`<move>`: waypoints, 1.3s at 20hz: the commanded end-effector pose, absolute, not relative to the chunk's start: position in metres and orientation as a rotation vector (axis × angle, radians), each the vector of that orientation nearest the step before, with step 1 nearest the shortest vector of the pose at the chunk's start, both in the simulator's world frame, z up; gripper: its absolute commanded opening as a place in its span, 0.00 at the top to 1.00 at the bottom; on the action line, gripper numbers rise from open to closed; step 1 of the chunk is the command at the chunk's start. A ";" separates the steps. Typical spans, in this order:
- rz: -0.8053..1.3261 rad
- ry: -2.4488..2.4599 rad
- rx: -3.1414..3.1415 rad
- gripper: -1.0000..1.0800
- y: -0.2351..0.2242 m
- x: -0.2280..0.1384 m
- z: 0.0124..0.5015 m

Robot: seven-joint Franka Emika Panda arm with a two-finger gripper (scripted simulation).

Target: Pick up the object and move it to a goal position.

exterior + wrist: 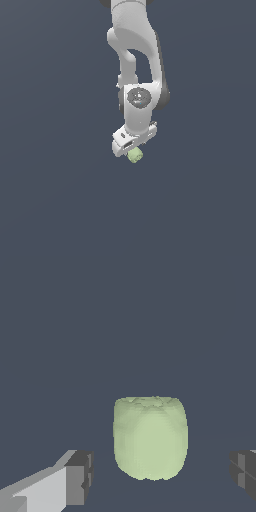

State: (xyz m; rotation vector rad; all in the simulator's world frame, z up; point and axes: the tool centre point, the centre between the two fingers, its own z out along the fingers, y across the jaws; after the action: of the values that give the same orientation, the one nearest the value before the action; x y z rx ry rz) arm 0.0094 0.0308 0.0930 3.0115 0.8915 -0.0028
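We see the white, glossy jointed robot arm (137, 65) reaching down from the top of the exterior view, its wrist pointing at the plain dark slate-blue worktop (55, 200). At its lower end sits the white gripper (134, 150), and just below the gripper body the small pale yellow-green lumpy block with rounded corners (135, 156) shows, partly tucked under the white housing.

In the wrist view the same block (150, 438) fills the middle of the picture, upright, with a ridged, rounded upper edge. On either side of it stand the dark grey finger pads (80, 476), one backed by a pale grey finger, the other only just in view at the picture's edge. The jaws stand wide apart: bare worktop shows between each pad and the block, so neither pad touches it. The block lies between the two fingers, roughly midway.

From the exterior view we cannot tell whether the block rests on the worktop or not, as no shadow or edge marks the surface.
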 end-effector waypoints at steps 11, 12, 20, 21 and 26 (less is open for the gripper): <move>-0.001 0.915 3.005 0.04 0.031 0.009 0.072; -0.001 0.916 3.005 0.04 0.032 0.009 0.067; 0.000 0.920 3.004 0.04 0.032 0.010 0.041; 0.000 0.920 3.004 0.04 0.032 0.010 0.041; 0.000 0.920 3.004 1.00 0.032 0.010 0.041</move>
State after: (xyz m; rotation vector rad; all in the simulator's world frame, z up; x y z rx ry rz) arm 0.0100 0.0311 0.0414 3.0037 0.9189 0.0010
